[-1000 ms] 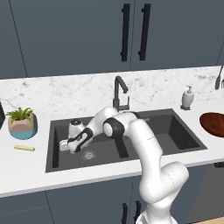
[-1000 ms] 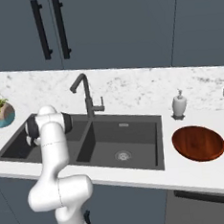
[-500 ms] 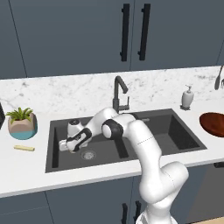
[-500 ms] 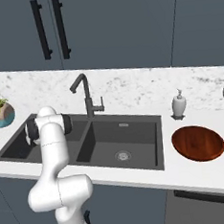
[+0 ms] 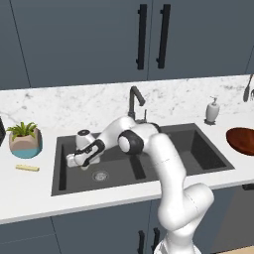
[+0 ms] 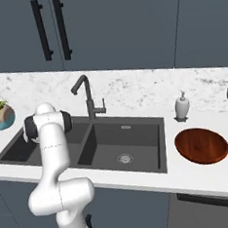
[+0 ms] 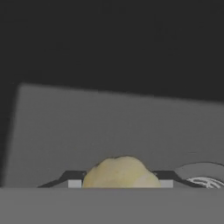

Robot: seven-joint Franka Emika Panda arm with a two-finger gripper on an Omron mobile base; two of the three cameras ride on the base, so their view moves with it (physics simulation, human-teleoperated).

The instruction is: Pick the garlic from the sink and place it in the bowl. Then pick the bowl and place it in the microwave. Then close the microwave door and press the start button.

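A white robot arm reaches down into the left basin of the dark sink (image 5: 208, 161), left of centre in the left base view, its gripper (image 5: 73, 160) low beside the round drain (image 5: 100, 175). In the hand view the pale garlic (image 7: 120, 173) sits at bottom centre between the two fingertips; whether they pinch it, I cannot tell. The reddish-brown bowl (image 6: 202, 145) rests on the white counter (image 6: 209, 176), right of the sink in the right base view.
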